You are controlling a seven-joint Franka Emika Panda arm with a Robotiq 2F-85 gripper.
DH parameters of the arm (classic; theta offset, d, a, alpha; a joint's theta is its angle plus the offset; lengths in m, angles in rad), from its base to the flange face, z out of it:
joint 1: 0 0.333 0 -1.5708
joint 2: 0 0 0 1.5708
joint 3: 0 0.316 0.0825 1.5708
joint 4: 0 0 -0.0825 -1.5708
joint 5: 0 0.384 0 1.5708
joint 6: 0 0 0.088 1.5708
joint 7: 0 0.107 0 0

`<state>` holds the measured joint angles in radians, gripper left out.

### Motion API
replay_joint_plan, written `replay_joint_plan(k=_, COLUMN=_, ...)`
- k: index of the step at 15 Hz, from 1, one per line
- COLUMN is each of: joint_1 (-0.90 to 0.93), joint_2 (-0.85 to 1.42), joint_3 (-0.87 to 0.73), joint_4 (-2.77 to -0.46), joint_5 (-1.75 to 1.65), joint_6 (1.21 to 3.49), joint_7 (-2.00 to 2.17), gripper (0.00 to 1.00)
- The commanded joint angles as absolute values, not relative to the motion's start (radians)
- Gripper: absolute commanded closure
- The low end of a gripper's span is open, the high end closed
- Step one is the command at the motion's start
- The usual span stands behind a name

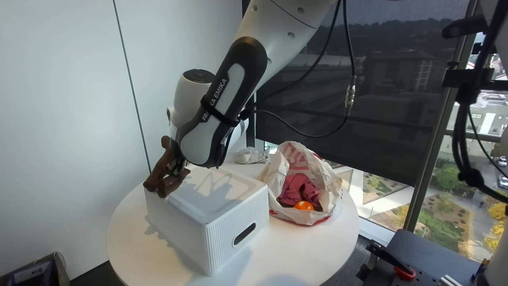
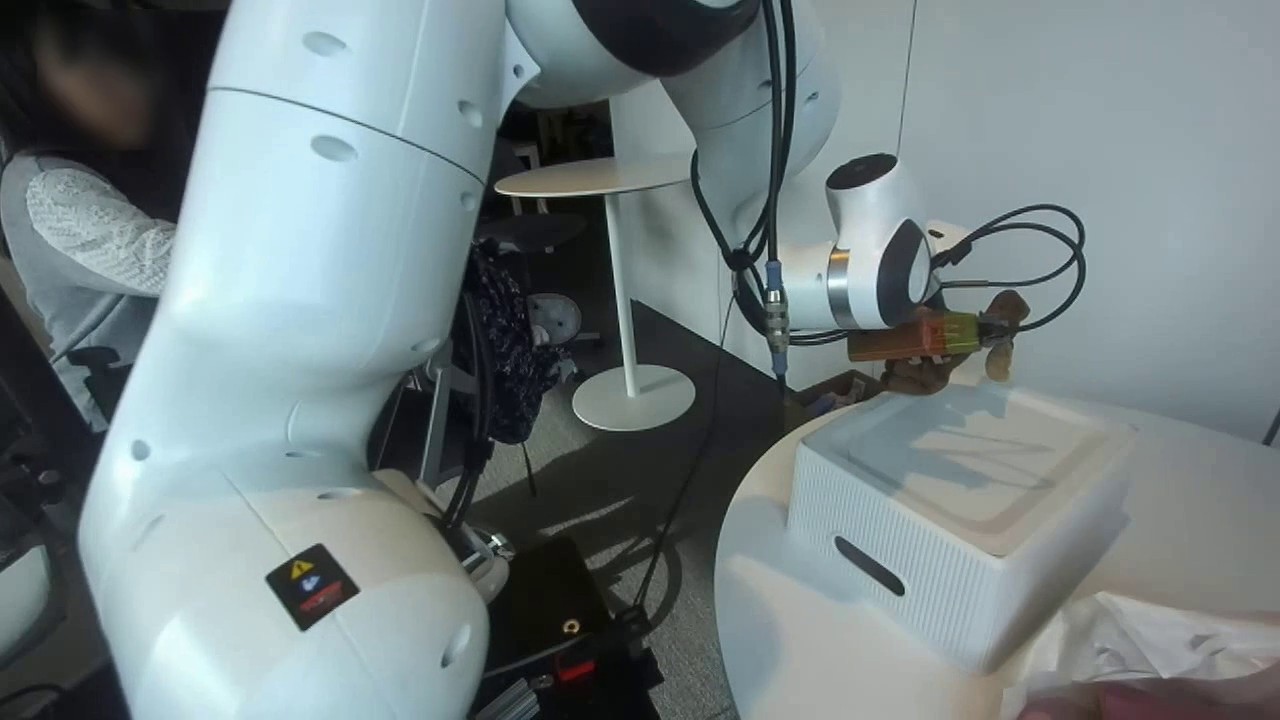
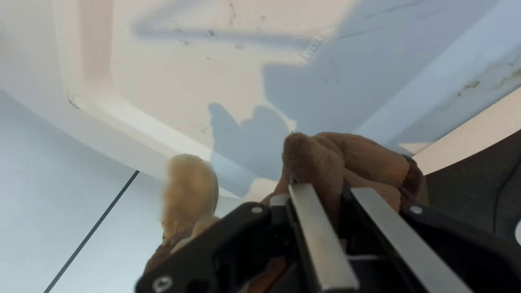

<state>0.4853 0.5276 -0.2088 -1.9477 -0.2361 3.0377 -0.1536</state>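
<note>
The hand [image 3: 330, 194] was closed to a narrow gap, with part of a brown plush toy [image 3: 321, 158] pinched in it. The toy was supported at the edge of the top face [image 3: 163, 69] of a white ribbed box [image 1: 178, 226]; whether the box was touched could not be established. From this pose, positioning of the toy over the box was judged to be the step in hand. For the next move, opening of the hand was judged to be required, so that the toy would be released onto the top face.

An embossed mark [image 3: 312, 48] was shown on the top face but could not be read. The arm [image 1: 236, 75] was lettered "FR…KA EMIKA", the gap being covered by a black strap [image 1: 218, 113]. The box was set on a round white worktop [image 1: 309, 254]. Beside it, a reddish cloth [image 1: 295, 186] and an orange ball [image 1: 304, 205] were contained in a white bag [image 1: 331, 178] with red markings; no word was legible. In an exterior view, a warning label [image 2: 312, 586] was fitted low on the arm, its print too small to read.
</note>
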Motion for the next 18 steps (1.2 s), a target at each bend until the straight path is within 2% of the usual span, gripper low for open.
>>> replay_joint_plan(k=1, joint_1=0.535, joint_2=0.604, joint_3=-0.308, joint_4=-1.847, joint_5=-0.276, joint_6=3.072, joint_7=-0.131, gripper=0.93)
replay_joint_plan(k=2, joint_1=0.538, joint_2=0.613, joint_3=-0.321, joint_4=-1.837, joint_5=-0.271, joint_6=3.075, joint_7=-0.129, gripper=0.89)
replay_joint_plan(k=3, joint_1=0.508, joint_2=0.612, joint_3=-0.304, joint_4=-1.830, joint_5=-0.320, joint_6=3.069, joint_7=-0.090, gripper=0.57)
replay_joint_plan(k=4, joint_1=0.509, joint_2=0.614, joint_3=-0.310, joint_4=-1.829, joint_5=-0.327, joint_6=3.065, joint_7=-0.084, gripper=0.57)
replay_joint_plan(k=6, joint_1=0.498, joint_2=0.600, joint_3=-0.303, joint_4=-1.842, joint_5=-0.347, joint_6=3.048, joint_7=-0.070, gripper=0.44)
replay_joint_plan(k=11, joint_1=0.455, joint_2=0.531, joint_3=-0.275, joint_4=-1.916, joint_5=-0.378, joint_6=3.035, joint_7=-0.087, gripper=0.05)
replay_joint_plan(k=13, joint_1=0.444, joint_2=0.500, joint_3=-0.288, joint_4=-1.949, joint_5=-0.410, joint_6=3.077, joint_7=-0.096, gripper=0.00)
replay_joint_plan(k=15, joint_1=0.487, joint_2=0.460, joint_3=-0.379, joint_4=-2.007, joint_5=-0.456, joint_6=3.171, joint_7=-0.116, gripper=0.00)
replay_joint_plan(k=18, joint_1=0.564, joint_2=0.372, joint_3=-0.530, joint_4=-2.107, joint_5=-0.504, joint_6=3.153, joint_7=-0.066, gripper=0.00)
